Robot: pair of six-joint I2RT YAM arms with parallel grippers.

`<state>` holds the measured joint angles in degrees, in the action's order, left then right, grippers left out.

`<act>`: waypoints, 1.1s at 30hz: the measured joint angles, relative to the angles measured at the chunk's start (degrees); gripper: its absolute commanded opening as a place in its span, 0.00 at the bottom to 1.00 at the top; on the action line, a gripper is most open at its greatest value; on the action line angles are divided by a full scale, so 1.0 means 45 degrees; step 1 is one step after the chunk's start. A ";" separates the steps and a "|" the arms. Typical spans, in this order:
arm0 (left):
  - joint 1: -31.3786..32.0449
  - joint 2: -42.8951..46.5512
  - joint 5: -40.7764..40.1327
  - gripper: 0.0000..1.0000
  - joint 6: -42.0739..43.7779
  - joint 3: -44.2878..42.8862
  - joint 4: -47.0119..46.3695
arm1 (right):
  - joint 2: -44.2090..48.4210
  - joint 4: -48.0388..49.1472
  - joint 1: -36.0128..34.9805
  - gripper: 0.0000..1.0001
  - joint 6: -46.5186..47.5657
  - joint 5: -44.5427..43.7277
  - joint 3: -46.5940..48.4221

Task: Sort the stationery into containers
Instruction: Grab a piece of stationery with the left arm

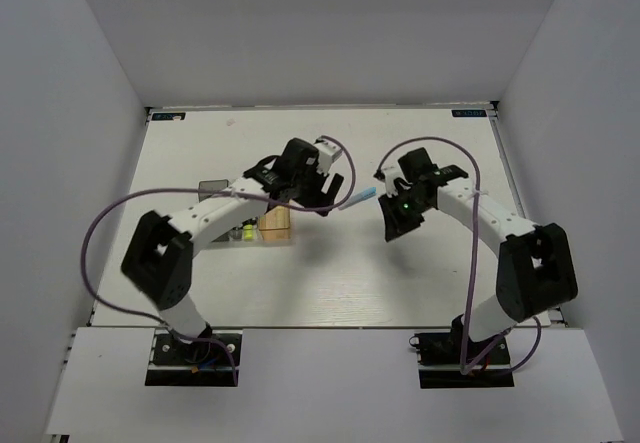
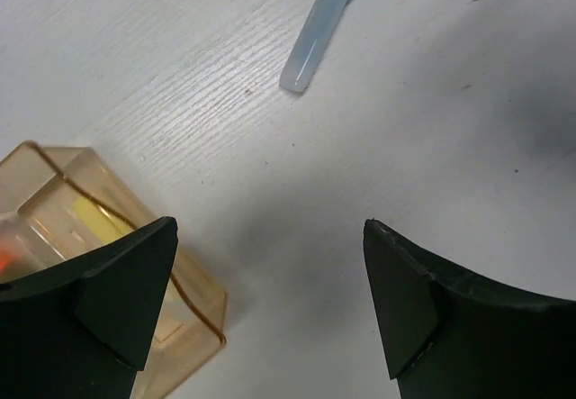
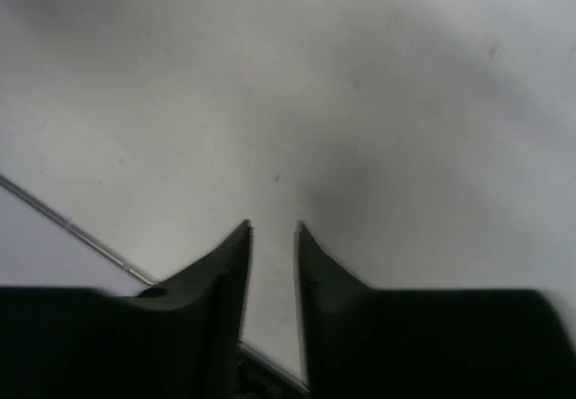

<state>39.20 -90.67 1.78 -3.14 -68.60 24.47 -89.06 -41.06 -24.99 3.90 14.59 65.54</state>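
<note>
Now the left gripper (image 2: 270,223), jaws wide and empty, should centre across the pale blue stick (image 2: 322,25) at upper frame; right gripper (image 3: 274,226) slightly parted, empty.

right gripper (image 3: 274,228): black jaws a narrow gap apart; over white desk (image 3: 387,93) | desk: soft grey shadow (image 3: 351,196) just beyond jaws | near left: thin dark line (image 3: 63,214) running diagonally
</note>
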 measured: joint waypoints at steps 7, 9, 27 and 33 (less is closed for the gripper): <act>0.0039 -0.4075 0.0199 0.85 0.0228 -0.3968 0.0554 | 0.2880 -0.0753 0.1282 0.00 0.0835 0.1360 -0.1593; 0.0092 -0.5051 0.0248 0.85 0.0228 -0.5013 0.0670 | 0.3657 -0.0704 0.1632 0.00 0.0976 0.1579 -0.1695; 0.0923 -0.8981 -0.0165 0.67 0.0335 -0.7878 0.1375 | 0.3633 -0.0597 0.2555 0.00 0.1520 0.2798 -0.1831; 0.1073 -0.8995 -0.1268 0.34 0.0801 -0.7805 0.1287 | 0.3546 -0.0602 0.2599 0.00 0.1579 0.2890 -0.1831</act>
<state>44.03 -131.15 -3.92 0.47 -103.72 30.26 -73.10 -43.77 -13.30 11.00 27.59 57.30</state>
